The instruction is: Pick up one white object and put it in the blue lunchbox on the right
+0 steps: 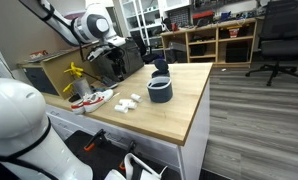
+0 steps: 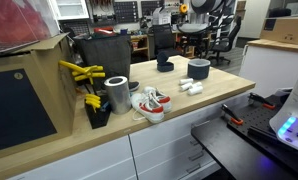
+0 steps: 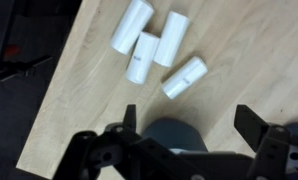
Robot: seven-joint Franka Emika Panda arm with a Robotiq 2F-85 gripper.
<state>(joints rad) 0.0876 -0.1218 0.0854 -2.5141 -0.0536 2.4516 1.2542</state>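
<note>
Several small white cylinders (image 3: 154, 45) lie close together on the wooden table; they also show in both exterior views (image 1: 126, 103) (image 2: 192, 87). The blue lunchbox (image 3: 174, 132), a squat round navy tub, stands next to them (image 1: 160, 90) (image 2: 198, 68). My gripper (image 3: 192, 125) is open and empty, held high above the table. In the wrist view its two fingers frame the lunchbox, and the white cylinders lie beyond it. In an exterior view the gripper (image 1: 116, 47) hangs from the white arm above the table.
A pair of red-and-white shoes (image 1: 90, 100) (image 2: 149, 103) lies near the cylinders. A metal can (image 2: 117, 93) and yellow tools (image 2: 84, 75) stand further along. A small dark object (image 1: 157, 67) (image 2: 165, 65) sits behind the lunchbox. The table edge (image 1: 194, 120) is close by.
</note>
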